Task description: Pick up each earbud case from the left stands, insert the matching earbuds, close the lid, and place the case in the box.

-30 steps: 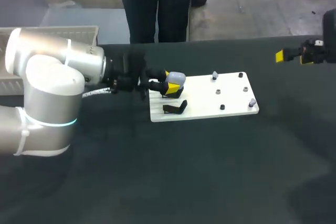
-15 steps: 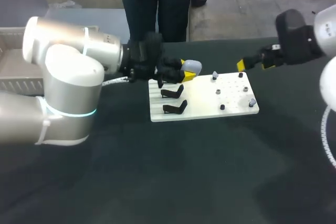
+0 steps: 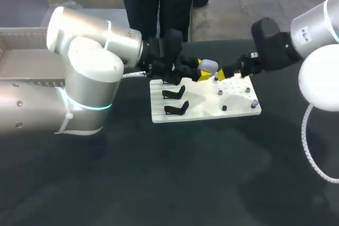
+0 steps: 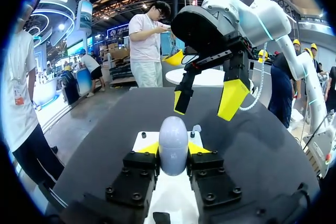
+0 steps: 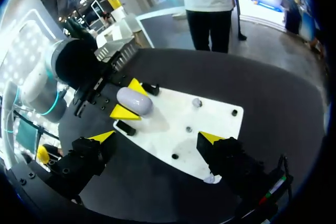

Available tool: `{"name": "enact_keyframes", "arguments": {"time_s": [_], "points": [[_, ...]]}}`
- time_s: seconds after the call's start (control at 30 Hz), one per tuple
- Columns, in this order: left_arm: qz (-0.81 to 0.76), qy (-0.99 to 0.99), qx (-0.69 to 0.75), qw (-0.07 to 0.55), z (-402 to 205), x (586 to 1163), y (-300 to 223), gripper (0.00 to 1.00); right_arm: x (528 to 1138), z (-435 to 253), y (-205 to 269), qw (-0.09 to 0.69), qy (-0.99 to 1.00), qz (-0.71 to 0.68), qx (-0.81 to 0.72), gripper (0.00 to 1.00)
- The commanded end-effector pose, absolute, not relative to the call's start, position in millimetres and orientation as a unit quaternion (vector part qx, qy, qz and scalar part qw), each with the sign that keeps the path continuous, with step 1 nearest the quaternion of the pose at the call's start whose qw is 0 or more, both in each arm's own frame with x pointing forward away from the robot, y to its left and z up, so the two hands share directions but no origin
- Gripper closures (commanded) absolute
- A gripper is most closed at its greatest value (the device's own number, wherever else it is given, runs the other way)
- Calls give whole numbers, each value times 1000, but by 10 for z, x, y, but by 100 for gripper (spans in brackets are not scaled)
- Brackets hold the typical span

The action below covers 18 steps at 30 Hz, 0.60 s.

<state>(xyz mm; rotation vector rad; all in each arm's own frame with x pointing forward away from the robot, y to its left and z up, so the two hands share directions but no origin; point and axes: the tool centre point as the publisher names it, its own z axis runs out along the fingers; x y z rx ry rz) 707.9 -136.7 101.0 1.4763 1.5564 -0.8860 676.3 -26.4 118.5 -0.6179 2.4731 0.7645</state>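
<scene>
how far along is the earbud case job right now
Done: the case is off the stands, both bare. In hand: the left gripper is shut on it above the white board, with the open right gripper facing it. Left: earbuds sit on the board, so inserting them, shutting the lid and boxing remain.

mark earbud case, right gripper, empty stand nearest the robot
earbud case [image 4: 173,148]: left wrist view, middle of its body.
right gripper [image 4: 205,99]: left wrist view, midway between its yellow tips.
empty stand nearest the robot [image 3: 176,109]: head view, middle of the black clip.
</scene>
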Motion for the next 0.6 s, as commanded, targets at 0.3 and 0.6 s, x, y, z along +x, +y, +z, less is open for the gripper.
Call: {"name": "enact_keyframes", "arguments": {"time_s": [0.3,0.6], "points": [[-359,598,592,403,1098,6946,-1354,100,6918,1189,-188,235,898,293,-229,0],[-368,588,594,407,1133,6855,-1329,100,6964,1214,-228,239,901,286,-222,0]]}}
